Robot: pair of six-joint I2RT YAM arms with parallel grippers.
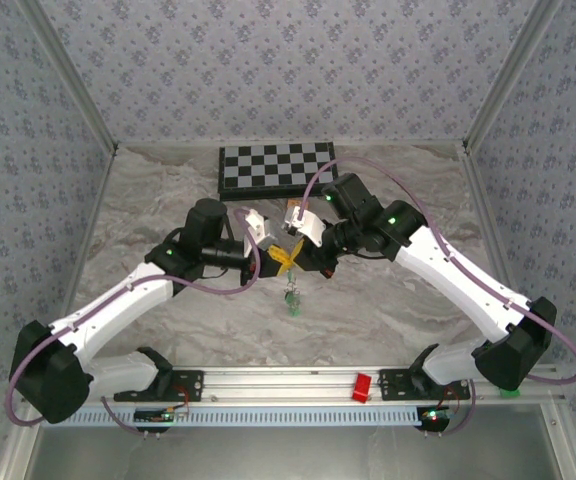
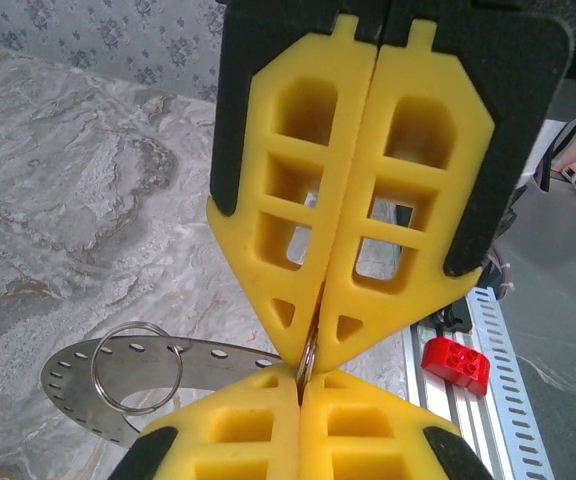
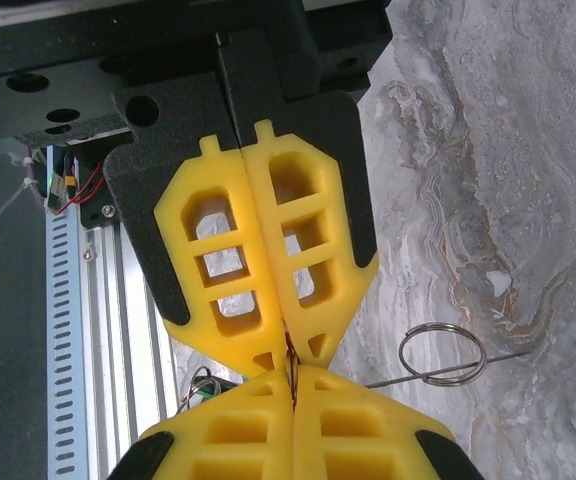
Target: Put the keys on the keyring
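- The keys (image 1: 293,304) are tiny, with green heads. From above they dangle over the middle of the tabletop (image 1: 148,200), right under the spot where the two arms meet.
- The keyring (image 2: 93,368) is a thin wire hoop. It sits just beside the yellow tips, across a flat silver strip (image 2: 68,385) with little holes. It hangs in the air.
- A thin silver bit (image 2: 310,360) pokes out where the tips meet. It is too small to say what it is part of.
- The left end effector (image 2: 306,345) is pressed together and pinches that thin silver bit.
- The right end effector (image 3: 290,350) is pressed together too, nose to nose with the left one. It seems to pinch the same bit.
- Both grip only a sliver, right at the very tips. If one arm pulls or twists, I think the bit may slip out and the keys would drop.
- The tips touch each other, so a push from either arm could knock the other's grip loose.
- The hoop is pale like the marble, so a dropped one would be hard to find.
- A red block (image 1: 362,387) sits on the near rail, well apart from all this.
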